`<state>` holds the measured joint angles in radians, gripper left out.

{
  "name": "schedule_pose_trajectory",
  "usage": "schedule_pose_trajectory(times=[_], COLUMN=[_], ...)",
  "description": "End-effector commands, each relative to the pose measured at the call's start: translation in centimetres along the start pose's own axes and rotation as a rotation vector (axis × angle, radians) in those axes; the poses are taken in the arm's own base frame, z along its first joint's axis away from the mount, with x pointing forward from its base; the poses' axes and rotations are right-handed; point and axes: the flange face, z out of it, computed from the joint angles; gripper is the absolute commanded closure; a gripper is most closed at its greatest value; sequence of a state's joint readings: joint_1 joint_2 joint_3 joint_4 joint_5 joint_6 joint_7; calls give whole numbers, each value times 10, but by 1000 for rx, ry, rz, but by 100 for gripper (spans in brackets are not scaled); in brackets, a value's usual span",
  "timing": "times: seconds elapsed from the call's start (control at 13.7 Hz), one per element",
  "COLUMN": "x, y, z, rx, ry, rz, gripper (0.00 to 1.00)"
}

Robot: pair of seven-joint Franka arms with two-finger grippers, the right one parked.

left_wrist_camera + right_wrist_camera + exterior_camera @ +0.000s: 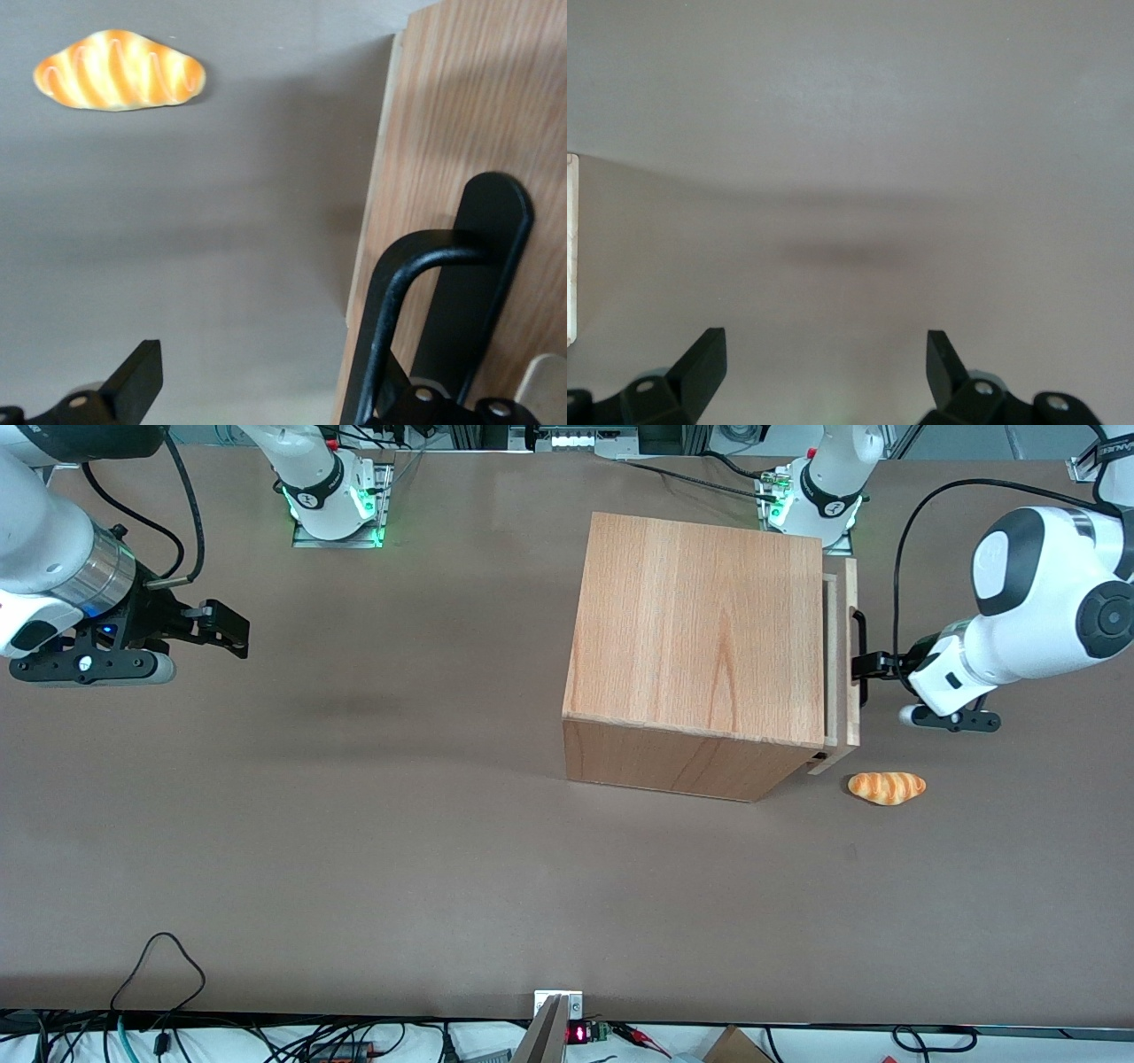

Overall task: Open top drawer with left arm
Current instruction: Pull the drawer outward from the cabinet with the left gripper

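Gripper (861, 666) of the left arm (1019, 615) sat at the drawer (850, 651) front, its fingers spread wide and straddling the black handle (399, 301), nothing clamped yet. That drawer stood slightly out from the cabinet (700, 646), on the side facing the working arm. Rigid wood on runners, it would likely slide with a steady straight pull; the stiff bar handle was the place to grip, near its middle. A bread roll (887, 786) lay on the table (354, 824) nearby, nearer the front camera.

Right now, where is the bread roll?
In the front view the bread roll lies on the table toward the working arm's end, beside the cabinet, nearer the camera than the top drawer and the left tool.
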<state>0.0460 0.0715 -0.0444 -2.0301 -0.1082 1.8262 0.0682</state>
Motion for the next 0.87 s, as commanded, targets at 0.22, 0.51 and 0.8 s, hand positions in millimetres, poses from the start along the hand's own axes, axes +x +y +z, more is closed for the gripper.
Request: schedule_pose_trajectory(times=[0.22, 0.51, 0.8], x=[17, 22, 19], y=[-51, -85, -117], z=[-6, -8, -10], rx=[59, 49, 35], ry=[53, 72, 78], rz=[-57, -109, -164], gripper=[0, 0, 0])
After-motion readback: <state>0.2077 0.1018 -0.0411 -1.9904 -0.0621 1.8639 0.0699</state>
